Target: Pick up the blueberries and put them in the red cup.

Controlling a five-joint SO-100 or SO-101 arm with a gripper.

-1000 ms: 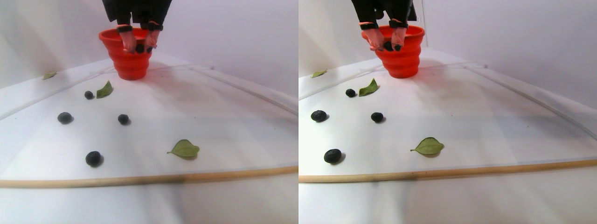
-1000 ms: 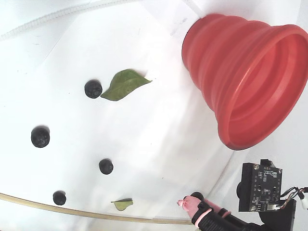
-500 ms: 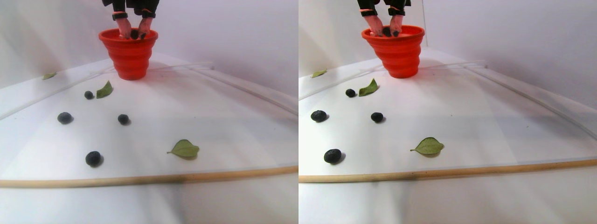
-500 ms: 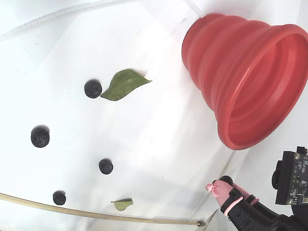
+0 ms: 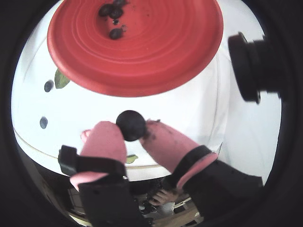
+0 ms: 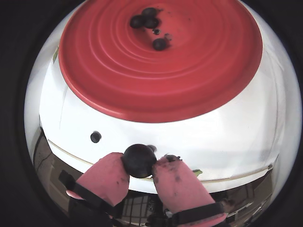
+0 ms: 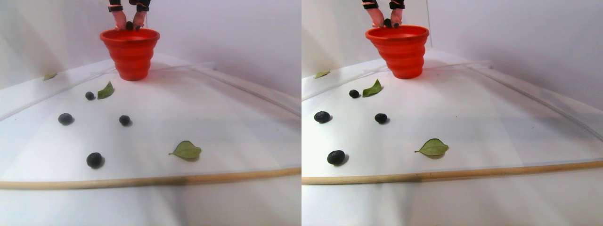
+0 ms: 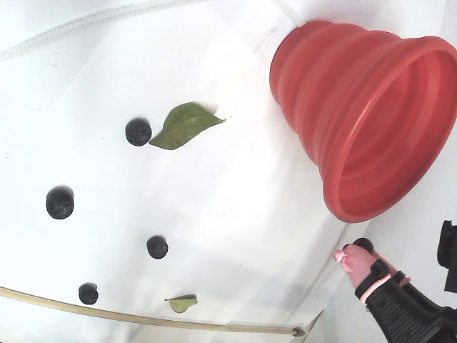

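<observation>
My gripper [image 5: 131, 128] is shut on one round blue-black blueberry [image 5: 130, 124], pinched between its pink fingertips; the hold also shows in the other wrist view [image 6: 139, 161]. The red cup [image 5: 142, 56] stands upright just ahead of it, with several blueberries [image 6: 159, 44] lying on its bottom. In the stereo pair view the gripper [image 7: 129, 24] hovers at the cup's far rim [image 7: 129, 34]. In the fixed view the gripper [image 8: 355, 249] is just beside the cup's rim [image 8: 343, 207]. Several more blueberries [image 7: 94, 159] lie loose on the white table [image 7: 226, 122].
Green leaves [image 7: 187, 149] lie on the table, one [image 8: 184, 123] next to a berry near the cup. A wooden strip [image 7: 155, 181] runs along the table's front edge. A black camera body [image 5: 253, 66] juts in at the right of a wrist view.
</observation>
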